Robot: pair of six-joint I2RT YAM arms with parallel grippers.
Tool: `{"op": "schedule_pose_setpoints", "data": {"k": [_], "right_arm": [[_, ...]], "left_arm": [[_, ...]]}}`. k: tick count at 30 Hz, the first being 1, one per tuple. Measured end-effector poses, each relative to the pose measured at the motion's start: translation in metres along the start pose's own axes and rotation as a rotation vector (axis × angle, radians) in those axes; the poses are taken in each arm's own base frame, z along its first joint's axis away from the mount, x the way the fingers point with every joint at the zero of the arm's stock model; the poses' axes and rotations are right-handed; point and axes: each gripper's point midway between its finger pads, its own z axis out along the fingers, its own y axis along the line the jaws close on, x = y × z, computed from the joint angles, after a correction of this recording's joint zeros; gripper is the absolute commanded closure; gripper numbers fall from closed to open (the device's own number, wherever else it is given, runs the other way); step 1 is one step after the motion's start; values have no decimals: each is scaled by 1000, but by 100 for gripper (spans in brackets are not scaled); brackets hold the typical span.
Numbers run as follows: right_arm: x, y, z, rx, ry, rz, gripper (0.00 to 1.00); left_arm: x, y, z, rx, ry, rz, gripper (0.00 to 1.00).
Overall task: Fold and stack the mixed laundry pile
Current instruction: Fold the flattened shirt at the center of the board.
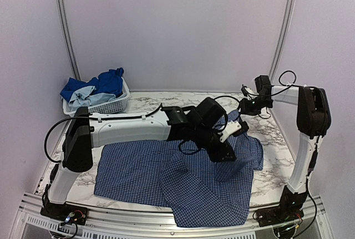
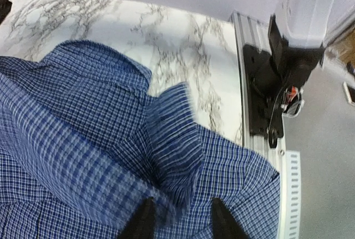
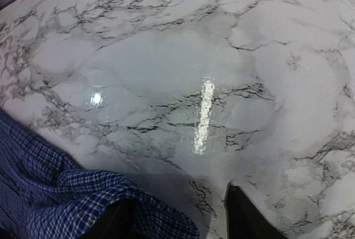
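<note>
The navy small-check shirt lies spread across the front of the marble table. My left gripper reaches over its right part. In the left wrist view the gripper is partly open at a raised fold of the shirt, which bunches up between the jaws. My right gripper is at the back right. In the right wrist view it is open over bare marble, its left finger over the shirt's edge. Royal blue clothes and a pale blue garment sit in the basket.
A white slatted basket stands at the table's back left corner. The right arm's base and the metal edge rail are close to the shirt's right side. Bare marble lies at the back right.
</note>
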Motion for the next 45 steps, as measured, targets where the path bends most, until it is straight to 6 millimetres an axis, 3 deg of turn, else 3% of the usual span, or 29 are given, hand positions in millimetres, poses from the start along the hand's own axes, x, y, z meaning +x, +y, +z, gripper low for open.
{"op": "schedule_pose_setpoints", "data": {"k": [2, 3, 6, 8, 11, 13, 16, 19, 21, 23, 26, 28, 31, 33, 36, 38, 43, 45], "right_arm": [[-2, -6, -11, 25, -5, 34, 28], [-3, -10, -20, 38, -13, 55, 26], [-4, -20, -56, 78, -52, 115, 20], [-3, -21, -86, 88, -91, 152, 20], [4, -7, -123, 43, -143, 189, 20], [22, 18, -136, -45, -139, 207, 20], [61, 52, -136, -146, -56, 220, 20], [116, 82, -131, -215, 84, 238, 18], [156, 98, -138, -250, 172, 251, 11], [179, 108, -151, -268, 211, 257, 8], [198, 120, -168, -286, 228, 227, 7], [211, 128, -169, -298, 260, 201, 8], [246, 126, -154, -294, 362, 226, 11], [272, 122, -143, -290, 432, 273, 25], [291, 119, -129, -297, 486, 333, 40], [293, 119, -116, -306, 499, 370, 48], [283, 115, -84, -307, 507, 422, 90], [274, 112, -72, -309, 495, 434, 98]], "left_arm": [[15, -12, 3, -25, 50, 51, 5], [24, -13, 3, -51, 76, 66, 2], [32, 2, -10, -136, 99, 46, 1], [33, 24, -32, -203, 85, -24, 1], [39, 78, -93, -320, -10, -231, 1], [53, 118, -145, -408, -104, -400, 1], [79, 171, -220, -549, -247, -612, 1], [105, 188, -262, -653, -328, -740, 1], [119, 188, -270, -688, -340, -794, 1], [131, 189, -271, -704, -333, -845, 1], [154, 196, -272, -743, -303, -931, 2], [171, 200, -275, -778, -286, -995, 4], [192, 204, -280, -826, -268, -1073, 8], [200, 207, -282, -847, -263, -1107, 11], [212, 215, -283, -863, -256, -1164, 15], [224, 223, -280, -872, -238, -1207, 18], [253, 237, -272, -889, -181, -1280, 23], [255, 239, -274, -893, -183, -1289, 24]]}}
